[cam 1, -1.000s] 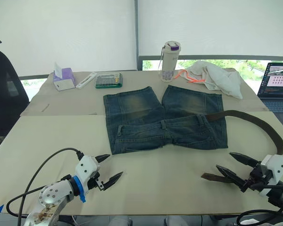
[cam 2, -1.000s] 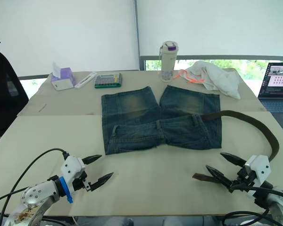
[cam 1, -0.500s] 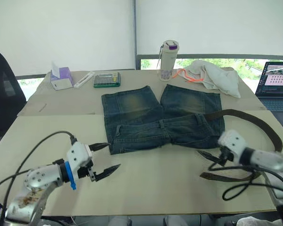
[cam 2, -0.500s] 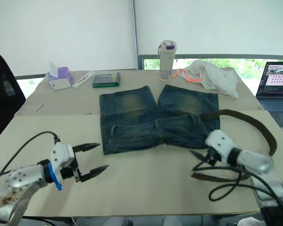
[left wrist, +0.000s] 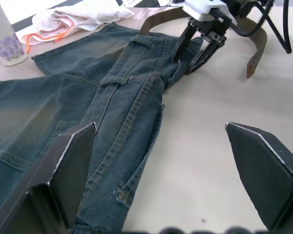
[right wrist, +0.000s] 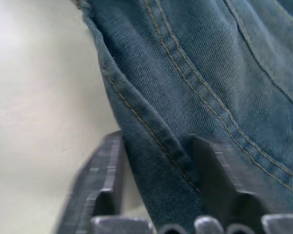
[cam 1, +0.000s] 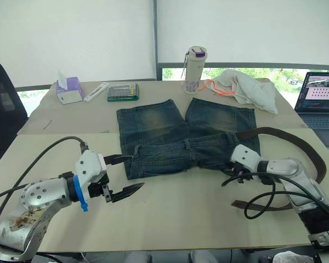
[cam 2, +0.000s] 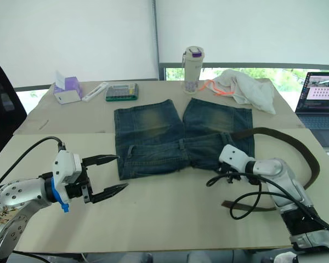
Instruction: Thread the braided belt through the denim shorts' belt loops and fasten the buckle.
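The denim shorts (cam 1: 153, 129) lie flat mid-table, waistband toward me, with a belt loop (cam 1: 191, 144) at its centre. The braided belt (cam 1: 312, 156) runs from the waistband's right end, curves round to the right, and its loose tip (cam 1: 241, 205) rests on the table. The buckle is hidden. My right gripper (cam 1: 228, 179) is at the waistband's right corner; in the right wrist view its fingers (right wrist: 105, 170) are closing on a fold of the denim edge. My left gripper (cam 1: 134, 172) hovers open just off the shorts' left corner, holding nothing.
Along the far edge stand a tissue box (cam 1: 68, 90), a calculator (cam 1: 123, 92), a bottle (cam 1: 196, 70) and a white cloth with orange cord (cam 1: 247, 87). A laptop (cam 1: 321, 98) sits far right. Black cables (cam 1: 263, 197) loop from my right arm over the belt's tip.
My right arm swung in from the front right to the shorts' right waistband corner and its fingers began closing around the denim. My left gripper rose higher above the table, still open.
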Robot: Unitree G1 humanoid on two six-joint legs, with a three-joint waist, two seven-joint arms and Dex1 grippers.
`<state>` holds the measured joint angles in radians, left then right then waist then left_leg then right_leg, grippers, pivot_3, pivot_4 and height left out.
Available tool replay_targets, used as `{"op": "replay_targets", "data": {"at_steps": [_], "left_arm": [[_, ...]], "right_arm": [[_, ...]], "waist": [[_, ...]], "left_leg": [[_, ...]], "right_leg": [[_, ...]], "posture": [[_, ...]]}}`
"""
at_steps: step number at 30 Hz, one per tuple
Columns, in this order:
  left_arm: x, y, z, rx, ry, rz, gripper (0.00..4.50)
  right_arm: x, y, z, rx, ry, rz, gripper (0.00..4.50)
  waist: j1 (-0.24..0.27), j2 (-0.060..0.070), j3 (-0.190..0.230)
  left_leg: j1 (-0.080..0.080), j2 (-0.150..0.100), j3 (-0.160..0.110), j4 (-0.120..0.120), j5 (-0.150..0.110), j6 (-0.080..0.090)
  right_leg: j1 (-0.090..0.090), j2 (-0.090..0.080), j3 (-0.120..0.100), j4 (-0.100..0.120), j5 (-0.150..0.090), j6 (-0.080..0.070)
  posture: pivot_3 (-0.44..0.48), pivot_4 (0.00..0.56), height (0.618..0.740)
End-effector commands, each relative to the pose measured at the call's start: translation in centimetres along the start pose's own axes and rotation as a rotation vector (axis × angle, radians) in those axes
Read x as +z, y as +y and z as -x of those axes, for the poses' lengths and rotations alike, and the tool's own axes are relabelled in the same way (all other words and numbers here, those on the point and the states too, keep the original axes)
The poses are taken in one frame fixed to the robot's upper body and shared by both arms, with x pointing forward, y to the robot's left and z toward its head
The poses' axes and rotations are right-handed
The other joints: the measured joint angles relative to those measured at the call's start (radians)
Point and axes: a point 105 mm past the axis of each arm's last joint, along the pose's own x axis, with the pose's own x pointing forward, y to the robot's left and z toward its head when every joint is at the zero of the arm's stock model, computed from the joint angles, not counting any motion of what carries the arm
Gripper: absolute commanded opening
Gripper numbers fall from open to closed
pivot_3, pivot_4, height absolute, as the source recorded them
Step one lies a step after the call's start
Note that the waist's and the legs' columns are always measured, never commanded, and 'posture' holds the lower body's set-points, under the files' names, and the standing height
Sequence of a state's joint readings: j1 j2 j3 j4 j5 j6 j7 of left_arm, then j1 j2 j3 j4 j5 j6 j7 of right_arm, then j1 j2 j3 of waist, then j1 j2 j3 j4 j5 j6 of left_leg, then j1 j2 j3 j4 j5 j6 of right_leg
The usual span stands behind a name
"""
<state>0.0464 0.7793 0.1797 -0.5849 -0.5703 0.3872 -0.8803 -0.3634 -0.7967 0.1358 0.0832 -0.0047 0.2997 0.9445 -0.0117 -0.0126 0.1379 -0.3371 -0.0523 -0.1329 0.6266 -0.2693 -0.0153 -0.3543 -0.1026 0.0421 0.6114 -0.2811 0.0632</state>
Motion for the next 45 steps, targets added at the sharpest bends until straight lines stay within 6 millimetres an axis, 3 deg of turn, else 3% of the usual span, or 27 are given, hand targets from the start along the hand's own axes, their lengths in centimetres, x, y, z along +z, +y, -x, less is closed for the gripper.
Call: {"op": "replay_targets", "data": {"at_steps": [1,2,3,10,14,16,21,24,27,32,37,40,45], "left_arm": [[1.4,0.0,-0.5,-0.005,-0.024,-0.036,4.5],[1.5,0.0,-0.7,-0.011,-0.027,-0.033,4.5],[1.6,0.0,-0.9,-0.02,-0.027,-0.032,4.5],[1.8,-0.3,-1.3,-0.065,0.0,-0.022,4.5],[1.8,-0.6,-1.8,-0.079,0.002,-0.018,4.5],[1.9,-0.9,-2.0,-0.096,-0.001,-0.012,4.5],[1.6,-1.5,-1.8,-0.147,0.016,0.003,4.5],[1.0,-1.6,-1.4,-0.167,0.039,0.011,4.5],[0.3,-1.5,-1.3,-0.18,0.048,0.01,4.5],[-0.4,-1.8,-1.1,-0.201,0.048,0.008,4.5],[-1.0,-2.7,-1.3,-0.23,0.04,0.003,4.5],[-1.3,-3.2,-1.5,-0.238,0.033,0.002,4.5],[-1.6,-3.7,-1.6,-0.246,0.022,0.003,4.5]], "right_arm": [[1.0,-0.4,1.2,-0.017,-0.026,0.004,0.65],[1.0,-0.3,1.5,-0.011,-0.025,0.01,0.18],[1.0,0.2,2.0,0.014,-0.02,0.017,0.08],[0.9,4.7,5.6,0.204,-0.001,-0.05,0.08],[1.3,4.8,6.2,0.149,-0.027,-0.058,0.08],[1.2,3.7,6.4,0.077,-0.027,0.007,0.77],[1.4,3.1,8.6,0.069,-0.051,-0.061,2.28],[-0.1,3.2,11.0,0.087,0.003,-0.098,3.55],[-2.2,4.4,12.3,0.137,0.094,-0.113,4.46],[-3.7,6.4,12.9,0.226,0.177,-0.155,4.46],[-6.0,5.6,11.6,0.139,0.236,-0.134,4.46],[-6.4,5.8,11.9,0.162,0.257,-0.13,3.72],[-6.1,5.6,12.6,0.175,0.259,-0.127,2.06]], "waist": [[0.002,0.0,0.0],[0.003,0.0,0.0],[0.005,0.0,0.0],[0.017,0.001,0.0],[0.018,-0.001,0.001],[0.014,-0.001,0.001],[0.016,-0.001,0.001],[0.019,-0.001,0.001],[0.027,-0.001,0.001],[0.019,-0.004,0.003],[0.012,-0.003,0.003],[0.015,-0.003,0.004],[0.021,-0.003,0.004]], "left_leg": [[0.0,0.0,0.0,0.0,0.0,0.0],[0.0,0.0,0.0,0.0,0.0,0.0],[0.0,0.0,0.0,0.0,0.0,0.0],[-0.001,0.0,0.0,-0.001,0.0,0.0],[-0.001,0.0,0.0,0.0,0.0,0.0],[-0.001,0.0,0.001,0.0,0.0,0.0],[-0.001,0.0,0.002,0.0,0.0,0.0],[-0.001,0.0,0.002,0.0,0.0,0.0],[-0.002,0.0,0.005,0.0,0.0,0.0],[-0.001,0.001,0.006,0.0,0.0,0.0],[-0.001,0.003,0.009,0.0,0.0,0.0],[-0.001,0.003,0.008,0.0,0.0,0.0],[-0.002,0.003,0.008,0.0,0.0,0.0]], "right_leg": [[0.0,0.0,0.0,0.0,0.0,0.0],[0.0,0.0,0.0,0.0,0.0,0.0],[0.0,0.0,0.0,0.0,0.0,0.0],[0.0,0.0,0.0,0.0,0.0,0.0],[0.0,0.0,0.0,0.0,0.0,0.001],[0.0,0.0,0.0,0.0,0.0,0.001],[0.0,0.0,0.0,0.0,0.0,0.001],[0.0,0.0,0.0,0.0,0.0,0.001],[0.001,0.0,-0.001,-0.001,0.0,0.001],[0.001,0.0,0.0,-0.001,-0.001,0.001],[0.001,0.001,0.0,-0.001,-0.001,0.001],[0.001,0.001,0.0,-0.001,-0.001,0.001],[0.001,0.001,0.0,-0.001,0.0,0.001]], "posture": [[0.0,0.15,0.74],[0.0,0.15,0.74],[0.0,0.15,0.74],[0.0,0.15,0.74],[0.0,0.15,0.74],[0.0,0.15,0.74],[0.0,0.15,0.74],[0.0,0.15,0.74],[0.0,0.15,0.74],[0.0,0.15,0.74],[0.0,0.15,0.74],[0.0,0.15,0.74],[0.0,0.15,0.74]]}}
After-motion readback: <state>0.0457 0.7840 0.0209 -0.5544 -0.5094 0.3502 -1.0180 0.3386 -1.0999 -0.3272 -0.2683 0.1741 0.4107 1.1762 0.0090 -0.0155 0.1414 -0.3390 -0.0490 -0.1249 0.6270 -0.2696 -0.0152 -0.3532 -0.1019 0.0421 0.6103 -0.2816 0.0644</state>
